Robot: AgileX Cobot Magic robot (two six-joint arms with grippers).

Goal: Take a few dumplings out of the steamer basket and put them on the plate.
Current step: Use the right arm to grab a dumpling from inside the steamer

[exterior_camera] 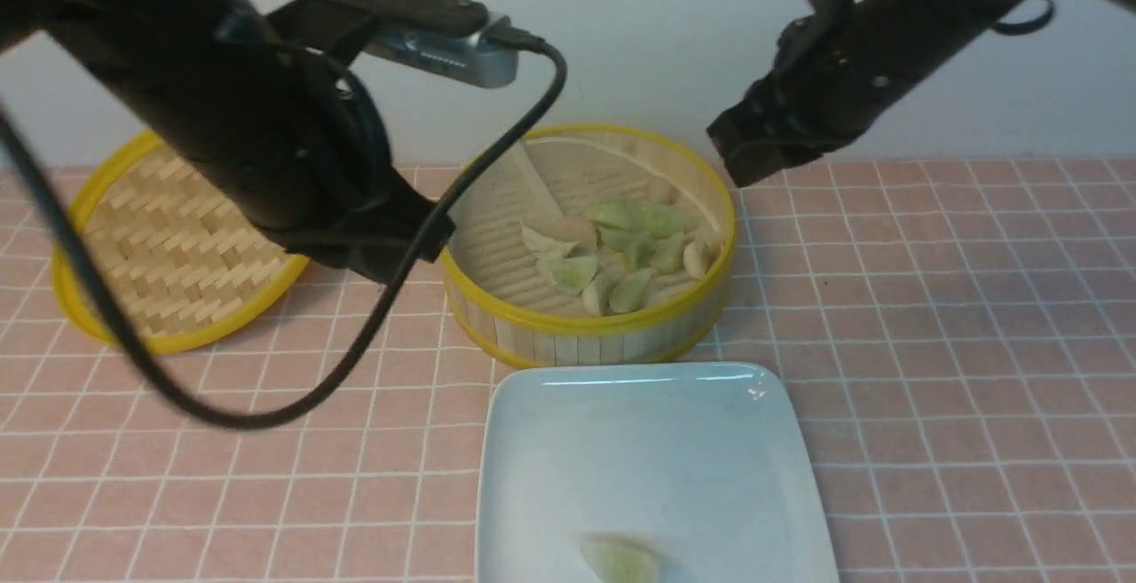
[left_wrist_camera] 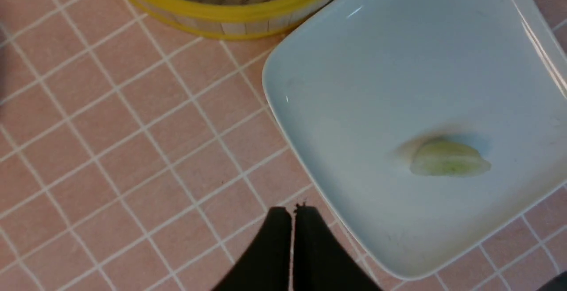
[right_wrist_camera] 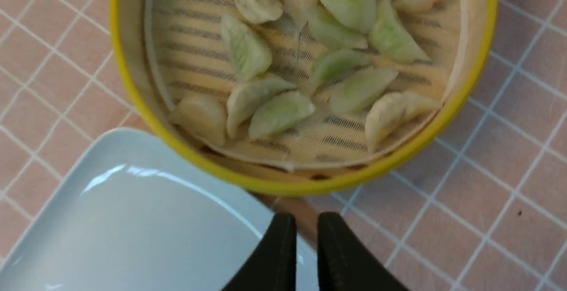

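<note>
Green and glossy, one dumpling (exterior_camera: pixel 621 558) is lying at the near edge of the plate (exterior_camera: pixel 550 441) while the other dumplings (exterior_camera: pixel 612 255) are sitting in the basket (exterior_camera: pixel 586 334) just beyond, and we are holding nothing, left gripper (left_wrist_camera: pixel 292 213) pinched shut, right gripper (right_wrist_camera: pixel 306 220) barely parted, judging several transfers outstanding.

I am seeing a flat woven bamboo lid (exterior_camera: pixel 160 250) with a yellow rim lying at the far left of the desk (exterior_camera: pixel 958 343). The desk is showing a pink covering gridded with thin white lines, and a plain pale wall (exterior_camera: pixel 639 42) is running along its far edge.
</note>
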